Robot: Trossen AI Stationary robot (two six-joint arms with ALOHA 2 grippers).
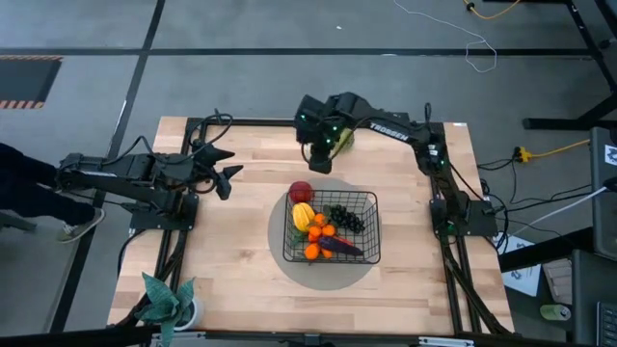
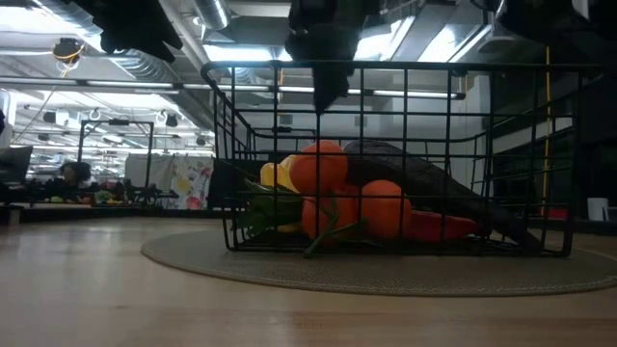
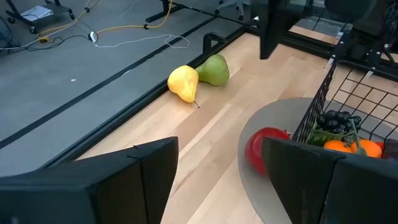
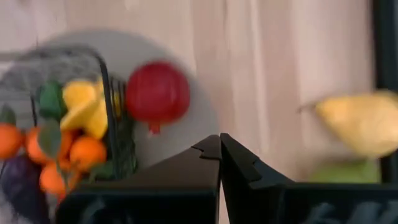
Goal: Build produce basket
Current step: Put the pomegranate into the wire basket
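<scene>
Several bright produce pieces (image 1: 318, 231) fill the black wire basket (image 1: 370, 199); right tool (image 4: 220, 144) closed, empty.

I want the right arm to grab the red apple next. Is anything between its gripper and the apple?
Nothing visible. The right gripper, shut, hangs above bare table just short of the red apple, which sits on the mat outside the basket. The pear lies behind it.

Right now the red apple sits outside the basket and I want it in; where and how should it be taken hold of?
Grip the red apple across its round middle, coming straight down from above. It sits on the grey mat close beside the basket wall, so probably place the fingers parallel to that wall.
</scene>
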